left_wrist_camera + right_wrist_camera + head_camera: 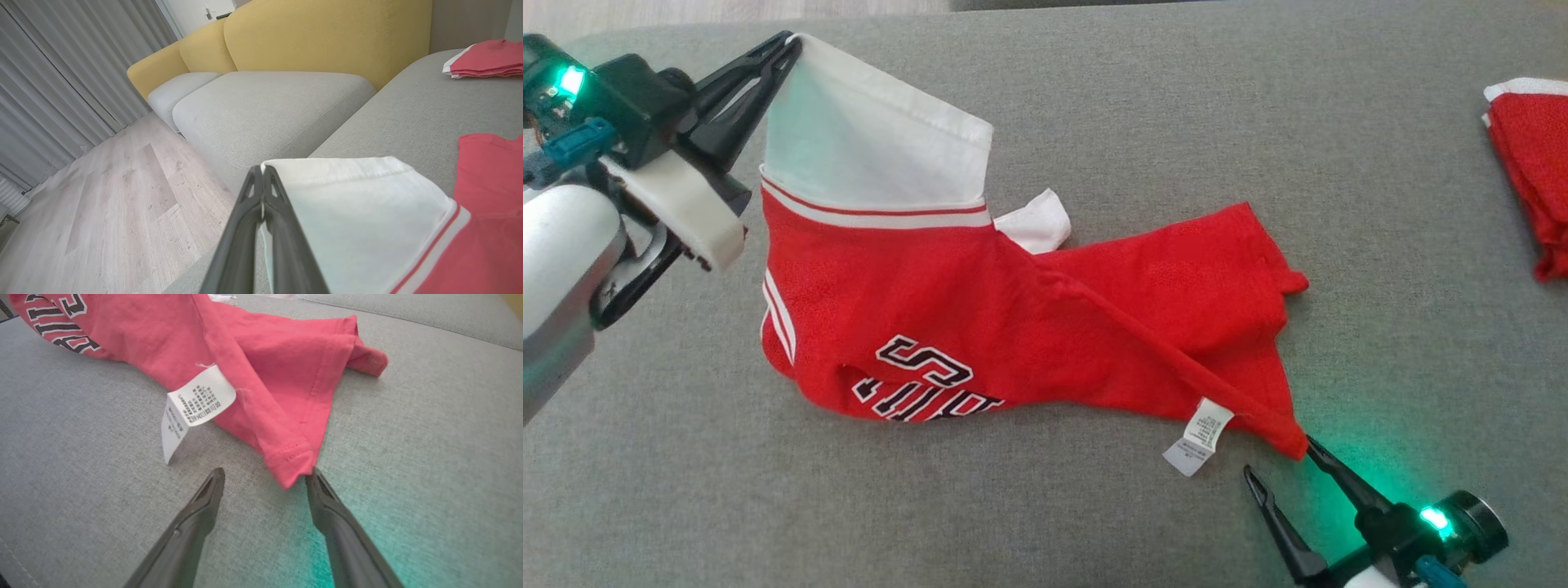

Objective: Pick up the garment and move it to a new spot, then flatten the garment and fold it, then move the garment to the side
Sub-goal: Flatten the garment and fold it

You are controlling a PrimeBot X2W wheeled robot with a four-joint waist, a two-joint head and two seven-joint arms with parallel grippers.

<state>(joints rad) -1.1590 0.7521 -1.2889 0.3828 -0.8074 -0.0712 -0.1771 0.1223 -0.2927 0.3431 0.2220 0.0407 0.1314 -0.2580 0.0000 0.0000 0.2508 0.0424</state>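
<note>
As the head view shows, a red garment [1029, 327] with black lettering lies across a gray sofa seat [686, 490]. Left wrist view: left gripper [262, 169] clamped on its white edge; yellow backrest [327, 36], wood floor [102, 212], curtains [49, 81] beyond. Right wrist view: right gripper [265, 473] wide open, empty, at its near corner.

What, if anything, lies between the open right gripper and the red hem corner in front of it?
Nothing visible. The right gripper stands open on the bare cushion, with the garment's hem corner right at one fingertip. The care label lies off to the side, clear of the gap.
</note>
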